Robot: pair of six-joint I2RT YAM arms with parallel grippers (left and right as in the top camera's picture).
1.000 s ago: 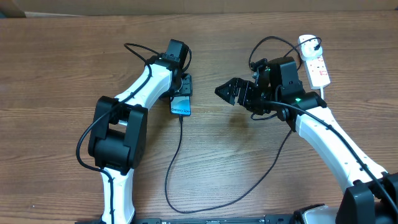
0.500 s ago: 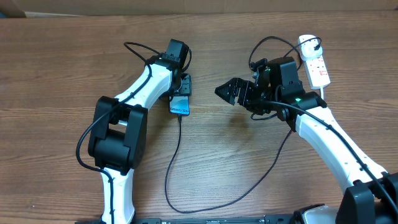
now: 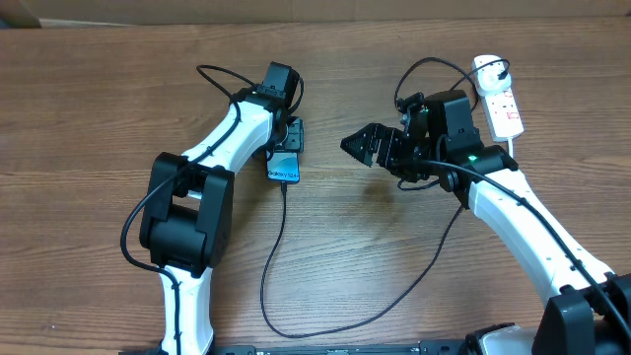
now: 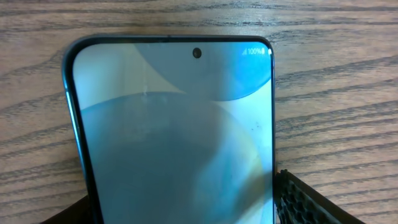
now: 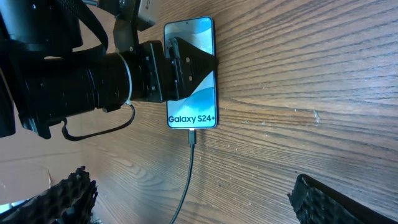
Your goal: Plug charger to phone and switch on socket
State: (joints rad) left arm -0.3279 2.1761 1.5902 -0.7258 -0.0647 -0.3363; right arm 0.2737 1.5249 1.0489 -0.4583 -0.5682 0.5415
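The phone [image 3: 284, 168] lies flat on the wood, its blue screen up with "Galaxy S24+" readable [image 5: 191, 74]. My left gripper [image 3: 289, 138] straddles the phone's upper half, one finger [image 4: 305, 199] close against its right edge. Whether the fingers press the phone [image 4: 174, 137] is not visible. The charger [image 3: 281, 247] is a thin black cable; its connector tip [image 5: 192, 132] sits in the phone's bottom edge. It loops across the table toward the white socket [image 3: 499, 104] at the far right. My right gripper [image 3: 360, 146] hovers wide open right of the phone, holding nothing [image 5: 189, 186].
The cable's loop [image 3: 325, 330] reaches near the table's front edge and passes under my right arm [image 3: 513, 212]. The socket's thick white cord [image 3: 512, 148] runs down beside that arm. A cardboard wall [image 3: 315, 8] lines the table's far edge.
The phone looks shifted very slightly to the left under the left gripper. Both arms stay where they were.
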